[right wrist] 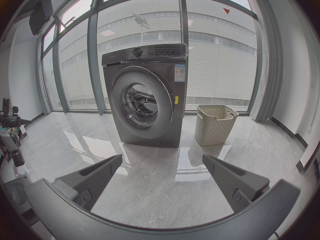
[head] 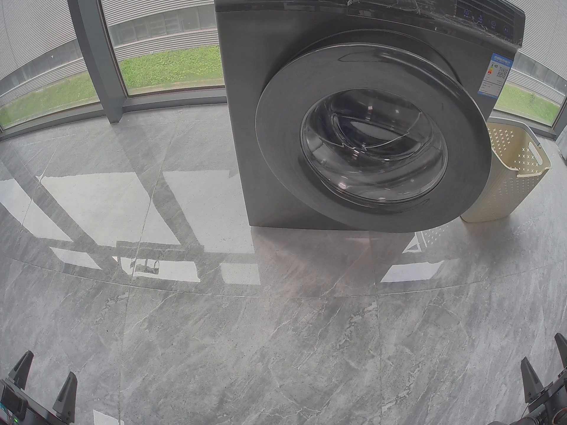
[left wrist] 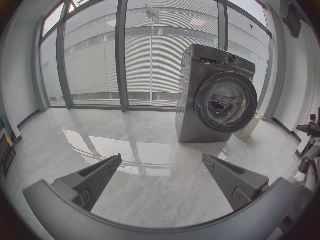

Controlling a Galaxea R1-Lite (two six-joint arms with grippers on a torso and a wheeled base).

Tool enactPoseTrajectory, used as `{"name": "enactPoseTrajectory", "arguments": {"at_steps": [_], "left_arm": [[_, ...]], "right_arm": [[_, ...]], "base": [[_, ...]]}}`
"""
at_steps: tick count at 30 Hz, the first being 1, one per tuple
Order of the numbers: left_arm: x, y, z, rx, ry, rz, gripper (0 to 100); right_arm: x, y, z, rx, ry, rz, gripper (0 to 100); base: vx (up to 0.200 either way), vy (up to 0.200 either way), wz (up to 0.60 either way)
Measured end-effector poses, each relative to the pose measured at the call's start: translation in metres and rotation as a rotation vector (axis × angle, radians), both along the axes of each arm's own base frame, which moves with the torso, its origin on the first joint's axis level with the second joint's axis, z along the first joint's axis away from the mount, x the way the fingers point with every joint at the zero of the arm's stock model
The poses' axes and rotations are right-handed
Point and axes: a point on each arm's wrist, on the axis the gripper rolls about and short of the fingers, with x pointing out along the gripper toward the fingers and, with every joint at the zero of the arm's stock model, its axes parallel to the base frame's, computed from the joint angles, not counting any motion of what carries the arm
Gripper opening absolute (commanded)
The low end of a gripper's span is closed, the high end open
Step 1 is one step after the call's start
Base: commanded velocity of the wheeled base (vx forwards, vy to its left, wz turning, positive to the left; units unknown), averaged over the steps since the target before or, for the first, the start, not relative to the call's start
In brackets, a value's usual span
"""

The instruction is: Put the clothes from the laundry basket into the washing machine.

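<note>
Cream laundry basket [head: 503, 189] beside washing machine [head: 260, 60]

Left gripper [head: 46, 378], right gripper [head: 543, 356] both low, fingers [left wrist: 100, 174] spread wide

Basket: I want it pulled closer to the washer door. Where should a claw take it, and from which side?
Probably its right-end handle, from above: the basket stands upright and open-topped, its body looks too wide for a claw to span, and the washer stands close on its left.
</note>
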Motion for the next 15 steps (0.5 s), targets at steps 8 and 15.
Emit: {"name": "enactPoseTrajectory", "arguments": {"at_steps": [8, 15], "left_arm": [[-0.0051, -0.0006, -0.0044, 0.028, -0.033, 0.031, 100], [-0.0061, -0.0006, -0.0047, 0.016, -0.046, 0.036, 100]], "right_arm": [[0.0, 0.0, 0.0, -0.001, 0.0, -0.001, 100], [0.0, 0.0, 0.0, -0.001, 0.0, -0.001, 100]], "base": [[0.0, 0.0, 0.0], [0.0, -0.029, 0.0]]}}
